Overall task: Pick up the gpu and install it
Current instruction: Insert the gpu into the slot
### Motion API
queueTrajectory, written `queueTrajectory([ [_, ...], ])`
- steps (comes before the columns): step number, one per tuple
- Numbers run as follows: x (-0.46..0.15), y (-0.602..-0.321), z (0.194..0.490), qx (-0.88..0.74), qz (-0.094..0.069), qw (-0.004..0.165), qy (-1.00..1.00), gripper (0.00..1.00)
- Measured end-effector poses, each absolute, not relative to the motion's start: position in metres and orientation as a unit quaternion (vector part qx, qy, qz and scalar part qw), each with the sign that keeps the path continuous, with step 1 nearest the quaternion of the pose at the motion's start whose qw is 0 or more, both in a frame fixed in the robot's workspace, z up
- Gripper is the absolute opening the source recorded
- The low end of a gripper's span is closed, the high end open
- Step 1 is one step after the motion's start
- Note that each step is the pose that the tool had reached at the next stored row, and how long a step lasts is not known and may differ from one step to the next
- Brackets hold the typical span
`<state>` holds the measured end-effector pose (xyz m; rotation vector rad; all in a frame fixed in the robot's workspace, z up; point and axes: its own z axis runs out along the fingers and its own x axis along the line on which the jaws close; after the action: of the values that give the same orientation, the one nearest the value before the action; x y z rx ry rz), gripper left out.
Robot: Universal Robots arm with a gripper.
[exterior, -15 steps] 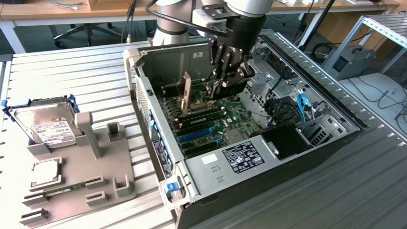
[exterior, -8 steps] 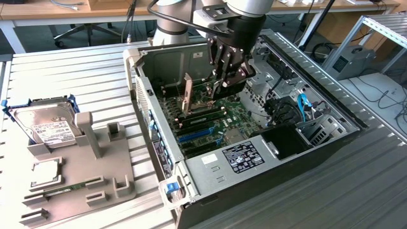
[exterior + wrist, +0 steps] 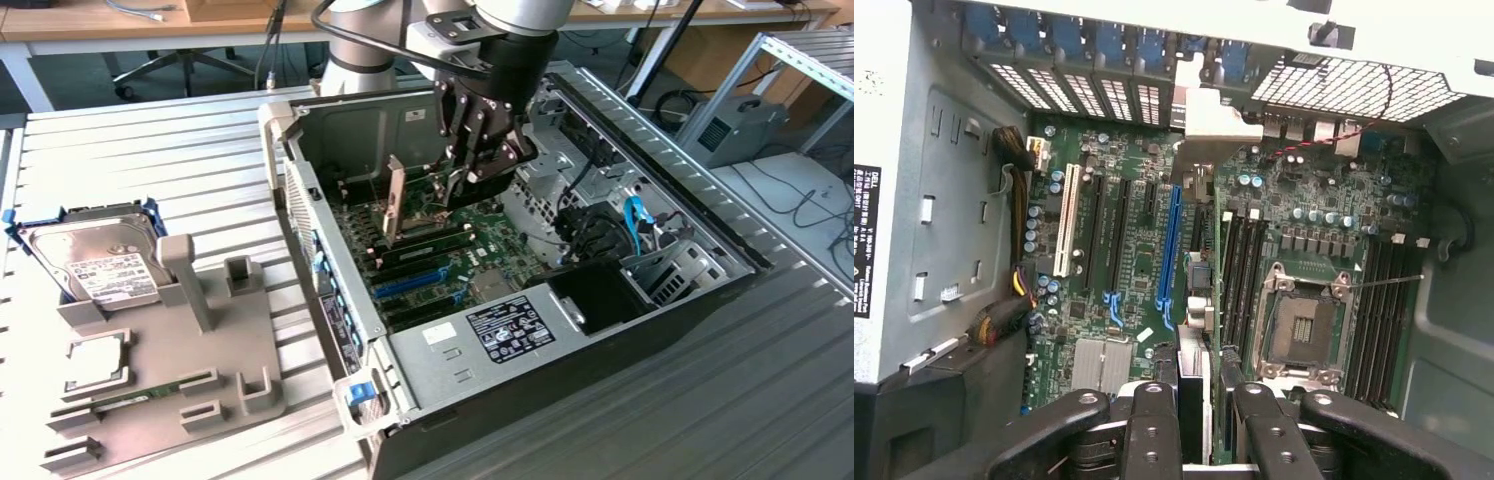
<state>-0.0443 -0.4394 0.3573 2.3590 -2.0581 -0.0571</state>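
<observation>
The gpu [image 3: 394,200] is held upright on edge above the motherboard inside the open computer case [image 3: 300,200]. In the wrist view it appears edge-on as a thin black card [image 3: 1192,385], its pale beige bracket [image 3: 1212,120] against the case's rear slot panel. My gripper [image 3: 467,178] reaches down into the case over the card's end away from the bracket. Its fingers [image 3: 1154,430] straddle the card and are closed on it, so the gripper [image 3: 1204,435] holds it.
On the exterior view's left, a grey fixture [image 3: 174,340] holds a silver hard drive [image 3: 100,255], a silver square chip [image 3: 94,365] and a green memory stick [image 3: 134,397]. The case walls, blue cables [image 3: 638,225] and CPU socket [image 3: 1299,325] crowd the gripper.
</observation>
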Motion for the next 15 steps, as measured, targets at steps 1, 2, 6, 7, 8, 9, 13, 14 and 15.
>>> queueTrajectory([
  [1, -0.0444, -0.4394, 0.3574, 0.753, -0.018, 0.005, -0.657, 0.26],
  [2, -0.0444, -0.4394, 0.3574, 0.753, -0.018, 0.005, -0.657, 0.26],
  [6, -0.0444, -0.4399, 0.3571, 0.753, -0.018, 0.005, -0.657, 0.26],
  [7, -0.0444, -0.4406, 0.3569, 0.753, -0.018, 0.005, -0.657, 0.26],
  [8, -0.0444, -0.4411, 0.3568, 0.753, -0.018, 0.005, -0.657, 0.26],
  [9, -0.0444, -0.4414, 0.3567, 0.753, -0.018, 0.005, -0.657, 0.26],
  [13, -0.0444, -0.4429, 0.3563, 0.753, -0.018, 0.005, -0.657, 0.26],
  [14, -0.0445, -0.4437, 0.3562, 0.753, -0.018, 0.005, -0.657, 0.26],
  [15, -0.0445, -0.4442, 0.3560, 0.753, -0.018, 0.005, -0.657, 0.26],
])
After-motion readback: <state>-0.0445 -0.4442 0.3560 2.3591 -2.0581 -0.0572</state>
